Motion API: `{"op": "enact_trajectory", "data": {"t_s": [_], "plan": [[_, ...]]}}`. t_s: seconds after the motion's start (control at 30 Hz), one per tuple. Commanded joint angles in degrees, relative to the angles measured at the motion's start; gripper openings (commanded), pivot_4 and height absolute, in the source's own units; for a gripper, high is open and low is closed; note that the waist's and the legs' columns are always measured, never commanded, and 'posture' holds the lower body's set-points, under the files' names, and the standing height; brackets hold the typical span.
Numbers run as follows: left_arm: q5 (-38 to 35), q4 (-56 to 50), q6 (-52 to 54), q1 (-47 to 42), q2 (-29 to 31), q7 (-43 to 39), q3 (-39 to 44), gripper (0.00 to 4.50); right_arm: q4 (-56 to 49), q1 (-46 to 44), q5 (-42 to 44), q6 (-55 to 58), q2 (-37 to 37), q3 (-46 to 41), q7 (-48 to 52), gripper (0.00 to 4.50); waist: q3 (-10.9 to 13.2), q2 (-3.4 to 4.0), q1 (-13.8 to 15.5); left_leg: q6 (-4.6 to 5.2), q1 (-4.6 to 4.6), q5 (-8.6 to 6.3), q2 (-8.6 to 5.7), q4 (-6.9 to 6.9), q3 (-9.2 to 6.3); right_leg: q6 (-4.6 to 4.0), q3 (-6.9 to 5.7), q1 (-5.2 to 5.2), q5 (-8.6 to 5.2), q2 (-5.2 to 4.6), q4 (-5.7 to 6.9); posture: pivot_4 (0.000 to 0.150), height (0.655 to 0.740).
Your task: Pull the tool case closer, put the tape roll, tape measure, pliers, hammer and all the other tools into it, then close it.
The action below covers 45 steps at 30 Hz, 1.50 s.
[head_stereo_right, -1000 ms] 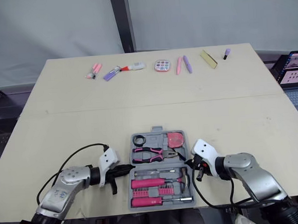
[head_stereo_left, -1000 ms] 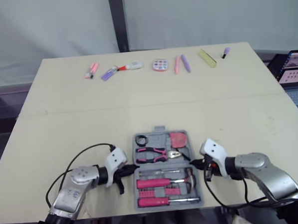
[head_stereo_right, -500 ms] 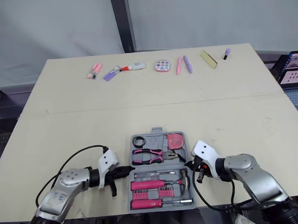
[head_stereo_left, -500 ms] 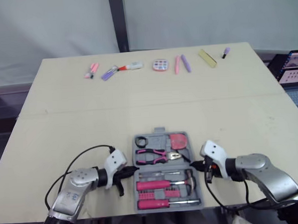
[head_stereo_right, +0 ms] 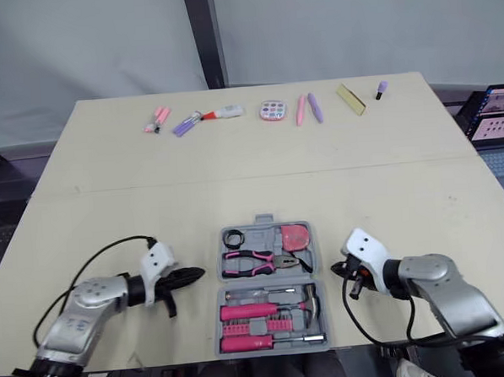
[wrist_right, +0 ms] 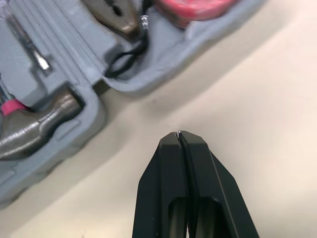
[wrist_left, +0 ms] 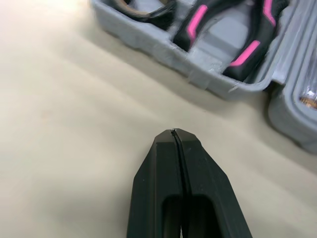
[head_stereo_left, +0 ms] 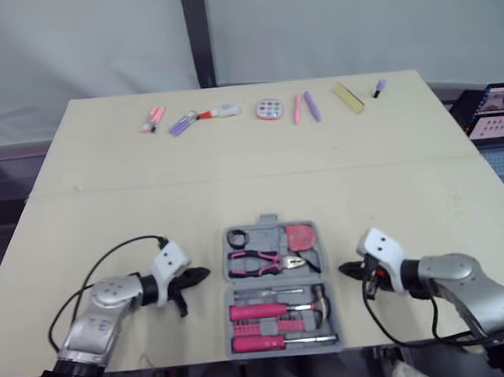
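Note:
The grey tool case [head_stereo_left: 270, 219] lies open near the table's front edge. It holds a black tape roll [head_stereo_left: 238, 237], a pink tape measure [head_stereo_left: 301, 235], pink-handled pliers [head_stereo_left: 258, 260], a hammer [head_stereo_left: 281, 308] and a pink screwdriver [head_stereo_left: 273, 342]. My left gripper [head_stereo_left: 202, 275] is shut and empty, a short way left of the case. My right gripper [head_stereo_left: 343, 270] is also shut and empty, a short way right of it. The left wrist view has the case wall [wrist_left: 198, 74] and pliers [wrist_left: 242, 44] beyond the left gripper [wrist_left: 174, 133]. The right wrist view has the hammer head [wrist_right: 34, 124] beyond the right gripper [wrist_right: 179, 134].
Along the table's far edge lie pink markers [head_stereo_left: 153, 118], a purple pen [head_stereo_left: 182, 123], a round palette [head_stereo_left: 269, 110], more pens [head_stereo_left: 306, 106], a yellow bar [head_stereo_left: 349, 97] and a small purple item [head_stereo_left: 379, 87]. A screen [head_stereo_left: 493, 112] stands past the right edge.
Both grippers have drawn back from the sides of the case, the left one leftward and the right one rightward. The case has stayed where it was.

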Motion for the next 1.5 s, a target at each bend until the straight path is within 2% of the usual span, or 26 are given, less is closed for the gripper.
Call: {"op": "enact_trajectory", "data": {"t_s": [0.03, 0.17, 0.3, 0.43, 0.67, 1.23, 1.33, 1.5], "plan": [[-8.0, -11.7, 1.4, 4.1, 3.0, -6.7, 2.3, 0.00, -1.4, -1.9, 4.2, 1.7, 0.3, -5.4, 0.0, 0.07, 0.0, 0.02, 0.1, 0.00, 0.00, 0.00, -0.03, 0.00, 0.00, 0.00, 0.00, 0.01, 0.00, -0.05, -0.04, 0.150, 0.7400], [-8.2, -19.5, -1.2, 12.0, 6.3, -11.0, -0.4, 0.00, 0.6, -5.6, 6.6, 3.9, 2.4, -6.9, -0.9, 0.07, 0.0, 0.06, -0.2, 0.00, 0.02, 0.00, 0.00, -0.05, 0.00, -0.01, 0.05, 0.06, 0.00, -0.05, -0.17, 0.150, 0.7400], [-4.1, -18.7, -7.1, 13.7, 6.3, -11.9, -4.5, 0.00, 3.0, -9.3, 8.5, 6.4, 4.5, -7.0, -1.3, 0.07, 0.1, 0.07, 0.2, 0.00, 0.02, 0.00, 0.00, -0.11, 0.01, -0.03, 0.03, 0.06, -0.01, -0.03, -0.20, 0.150, 0.7400], [2.5, -13.1, -14.9, 11.0, 2.2, -9.0, -9.9, 0.00, 5.3, -14.0, 11.1, 11.1, 7.5, -7.1, -2.5, 0.07, 0.1, 0.12, 0.2, 0.00, 0.02, 0.01, -0.02, -0.07, 0.06, -0.02, 0.04, 0.08, -0.01, -0.02, -0.23, 0.150, 0.7400], [6.5, -3.9, -20.6, 4.5, -5.1, -5.7, -15.0, 0.00, 10.0, -17.9, 12.4, 14.7, 9.8, -7.2, -3.5, 0.07, 0.1, 0.11, 0.2, 0.00, 0.01, 0.01, -0.04, 0.00, 0.07, -0.01, -0.01, 0.02, 0.00, 0.00, -0.05, 0.150, 0.7400], [8.5, 0.9, -21.8, 2.8, -7.4, -5.8, -20.0, 0.00, 14.5, -19.3, 15.3, 17.2, 11.0, -9.9, -4.2, 0.07, 0.1, 0.12, 0.1, 0.00, 0.01, 0.01, -0.03, 0.02, 0.08, -0.01, 0.00, 0.00, 0.00, 0.00, 0.02, 0.150, 0.7400], [9.1, 2.6, -22.0, 2.9, -7.5, -5.2, -20.2, 0.00, 15.1, -20.1, 17.4, 21.2, 10.8, -10.3, -3.5, 0.87, 0.1, 0.12, 0.1, 0.00, 0.01, 0.01, -0.02, 0.02, 0.08, -0.01, 0.01, 0.00, 0.00, 0.00, 0.02, 0.150, 0.7400], [9.5, 3.5, -22.3, 3.1, -7.5, -4.6, -20.7, 0.00, 17.1, -21.0, 19.4, 24.9, 10.8, -9.8, -2.8, 3.45, 0.1, 0.12, 0.2, 0.01, 0.01, 0.01, -0.03, 0.03, 0.07, -0.01, 0.00, 0.01, 0.00, -0.03, -0.01, 0.150, 0.7400]]}}
